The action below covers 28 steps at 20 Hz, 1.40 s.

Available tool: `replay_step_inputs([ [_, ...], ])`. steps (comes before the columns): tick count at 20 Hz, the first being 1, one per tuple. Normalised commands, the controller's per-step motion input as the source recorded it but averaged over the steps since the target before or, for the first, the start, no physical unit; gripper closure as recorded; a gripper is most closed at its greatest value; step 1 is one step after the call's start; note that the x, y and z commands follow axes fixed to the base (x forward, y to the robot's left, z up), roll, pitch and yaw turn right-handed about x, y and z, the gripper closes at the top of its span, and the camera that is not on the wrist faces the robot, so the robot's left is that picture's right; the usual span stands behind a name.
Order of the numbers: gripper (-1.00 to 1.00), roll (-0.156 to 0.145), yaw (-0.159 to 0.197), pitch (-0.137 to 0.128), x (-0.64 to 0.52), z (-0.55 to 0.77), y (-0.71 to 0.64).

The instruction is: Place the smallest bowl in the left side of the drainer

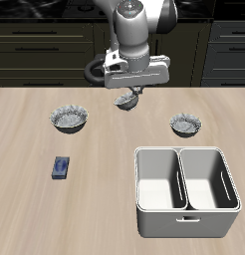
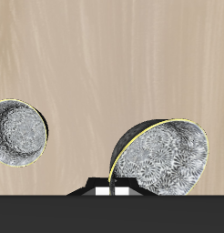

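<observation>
Grey-speckled, the smallest bowl [image 1: 125, 100] hangs tilted, pinched by its rim in the gripper [image 1: 128, 95] above the surface, so carry it level and slowly toward the drainer [image 1: 187, 189], clearing its wall.

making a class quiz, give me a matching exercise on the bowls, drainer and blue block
1 smallest grey speckled bowl
2 widest grey speckled bowl
3 light-grey two-compartment drainer
4 small blue rectangular block

a empty, by the table's front edge
b held by the end effector
c on the table, behind the block
d in front of the widest bowl

Pairs: 1-b, 2-c, 3-a, 4-d
</observation>
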Motion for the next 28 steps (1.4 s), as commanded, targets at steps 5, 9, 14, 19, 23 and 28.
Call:
replay_step_inputs([
  [5,1.0,0.012,0.003,-0.037,0.03,0.36,0.14],
  [9,1.0,0.013,0.014,-0.044,0.07,0.36,0.21],
  [14,1.0,0.016,-0.002,-0.005,0.08,0.16,0.1],
  [19,1.0,0.007,-0.013,0.014,0.19,0.14,0.13],
  [23,1.0,-0.013,0.008,0.007,0.28,0.11,0.12],
  [28,1.0,-0.019,-0.022,0.027,0.33,0.08,0.09],
])
